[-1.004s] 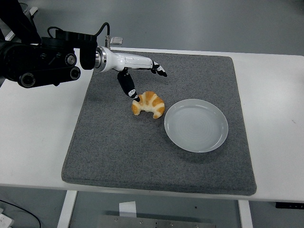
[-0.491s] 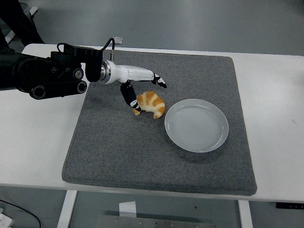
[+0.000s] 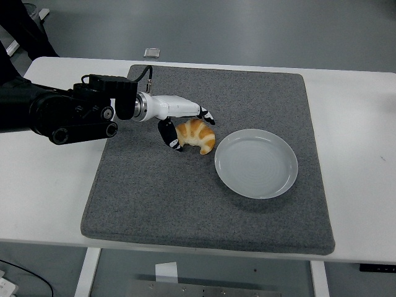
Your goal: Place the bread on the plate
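Cupping the bread (image 3: 197,136) loosely, the left hand (image 3: 183,124) isn't clamped yet; a shallow pinch could drop it short of the plate (image 3: 256,163).

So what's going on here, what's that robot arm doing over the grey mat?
The robot's left hand has reached in from the left and is closing around a croissant on the grey mat. The thumb is at the bread's near left end and the other fingers are behind it, but a firm grip isn't clear. The croissant still lies on the mat, just left of the empty white plate. The right arm isn't in view.
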{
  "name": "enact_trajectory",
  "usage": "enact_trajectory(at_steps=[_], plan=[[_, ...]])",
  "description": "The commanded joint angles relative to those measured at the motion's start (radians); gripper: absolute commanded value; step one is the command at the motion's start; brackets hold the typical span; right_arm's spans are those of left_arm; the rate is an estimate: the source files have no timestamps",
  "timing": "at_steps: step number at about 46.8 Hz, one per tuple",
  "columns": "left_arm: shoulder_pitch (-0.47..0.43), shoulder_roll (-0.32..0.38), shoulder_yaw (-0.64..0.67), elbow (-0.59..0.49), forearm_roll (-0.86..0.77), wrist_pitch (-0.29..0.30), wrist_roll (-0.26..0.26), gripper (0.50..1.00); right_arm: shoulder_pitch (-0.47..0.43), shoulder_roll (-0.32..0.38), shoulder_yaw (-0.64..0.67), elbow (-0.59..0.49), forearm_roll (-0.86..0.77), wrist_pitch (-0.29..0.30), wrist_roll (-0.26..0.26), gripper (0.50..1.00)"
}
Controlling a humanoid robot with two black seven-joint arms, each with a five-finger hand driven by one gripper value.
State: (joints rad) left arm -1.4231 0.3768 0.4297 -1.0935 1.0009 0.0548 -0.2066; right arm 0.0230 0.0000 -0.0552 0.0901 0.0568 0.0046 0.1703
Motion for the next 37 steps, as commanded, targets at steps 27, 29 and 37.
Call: enact_trajectory(at_steps=[27, 29, 37], plan=[[0.030, -0.036, -0.002, 0.040, 0.007, 0.065, 0.003, 0.924, 0.000, 0.000, 0.000, 0.000, 0.000, 0.000, 0.000, 0.932], [0.032, -0.036, -0.002, 0.043, 0.007, 0.068, 0.003, 0.921, 0.000, 0.000, 0.000, 0.000, 0.000, 0.000, 0.000, 0.932], [0.044, -0.055, -0.002, 0.066, 0.015, 0.077, 0.003, 0.919, 0.000, 0.000, 0.000, -0.001, 0.000, 0.000, 0.000, 0.932]])
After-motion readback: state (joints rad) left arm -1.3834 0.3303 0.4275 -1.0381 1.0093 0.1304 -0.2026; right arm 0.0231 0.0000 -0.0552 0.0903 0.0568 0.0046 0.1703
